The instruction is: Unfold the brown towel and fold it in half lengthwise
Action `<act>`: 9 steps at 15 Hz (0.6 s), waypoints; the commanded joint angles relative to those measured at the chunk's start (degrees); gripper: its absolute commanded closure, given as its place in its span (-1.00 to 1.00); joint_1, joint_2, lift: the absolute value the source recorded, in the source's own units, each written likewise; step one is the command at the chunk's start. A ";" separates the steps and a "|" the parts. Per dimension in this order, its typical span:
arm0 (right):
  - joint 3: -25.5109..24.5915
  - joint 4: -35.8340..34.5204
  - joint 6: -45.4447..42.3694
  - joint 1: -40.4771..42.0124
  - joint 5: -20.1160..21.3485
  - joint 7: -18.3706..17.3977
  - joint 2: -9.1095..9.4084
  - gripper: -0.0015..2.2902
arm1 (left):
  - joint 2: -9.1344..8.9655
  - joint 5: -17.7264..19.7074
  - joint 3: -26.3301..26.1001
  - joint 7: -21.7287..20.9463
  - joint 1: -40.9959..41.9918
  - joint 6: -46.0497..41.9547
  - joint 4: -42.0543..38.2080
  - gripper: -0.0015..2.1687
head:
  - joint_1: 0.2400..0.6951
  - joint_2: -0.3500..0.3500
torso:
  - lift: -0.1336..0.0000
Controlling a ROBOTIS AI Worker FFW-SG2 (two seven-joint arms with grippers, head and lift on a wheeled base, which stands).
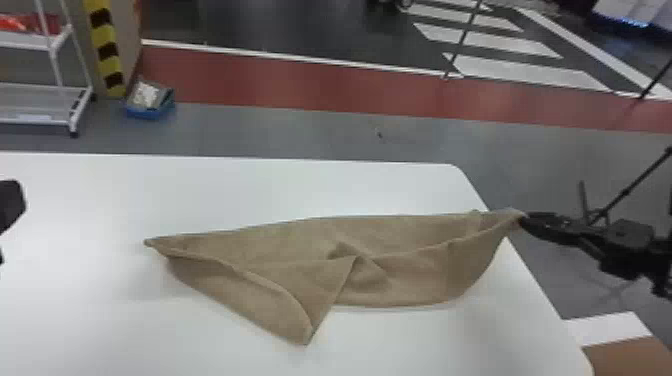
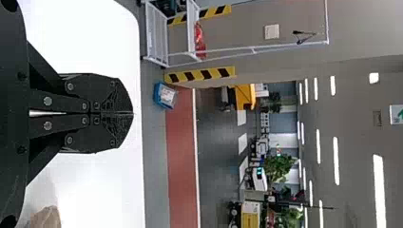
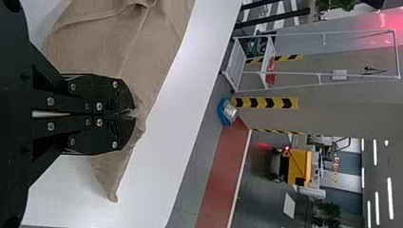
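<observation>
Tugging could free the brown towel (image 1: pixel 280 243) from the right claw (image 3: pixel 131 113), pinching what seems a thin edge; the left claw (image 2: pixel 133 113) is pressed together.

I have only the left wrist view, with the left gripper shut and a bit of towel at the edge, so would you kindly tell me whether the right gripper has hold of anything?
Observer: Yes, the right gripper is shut on the towel, pinching it at the tips of its fingers.
Operator: Thank you. And is the towel spread flat, so that I could start the lengthwise fold?
Observer: Not flat: in the head view it is creased and partly folded over itself near the middle, above the white table.
</observation>
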 commanded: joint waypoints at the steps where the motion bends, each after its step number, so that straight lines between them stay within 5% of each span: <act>1: 0.19 0.10 -0.34 0.20 0.77 0.05 0.73 0.01 | 0.02 0.60 -3.61 -0.20 -0.60 -1.22 2.03 0.32 | 1.00 -0.83 | -0.60; 4: -0.87 1.33 -1.74 1.52 0.77 0.05 0.73 0.01 | -0.07 1.21 -11.08 -0.73 -2.53 -6.32 7.39 0.32 | 1.00 -0.97 | -0.60; 7: -2.10 3.35 -5.26 3.63 0.59 -0.30 1.79 0.01 | -0.15 8.86 -15.83 -1.79 -3.06 -8.08 9.68 -0.15 | 1.00 -1.00 | -0.60; 8: -2.19 4.23 -6.14 3.89 0.68 -0.57 2.23 0.01 | -0.15 9.74 -17.85 -2.49 -3.06 -8.43 9.94 -0.44 | 1.00 -1.00 | -0.60; 9: -2.10 4.84 -6.84 4.07 0.77 -0.74 2.49 0.01 | 0.02 9.12 -20.22 -2.40 -3.06 -9.31 10.20 -0.48 | 1.00 -1.00 | -0.60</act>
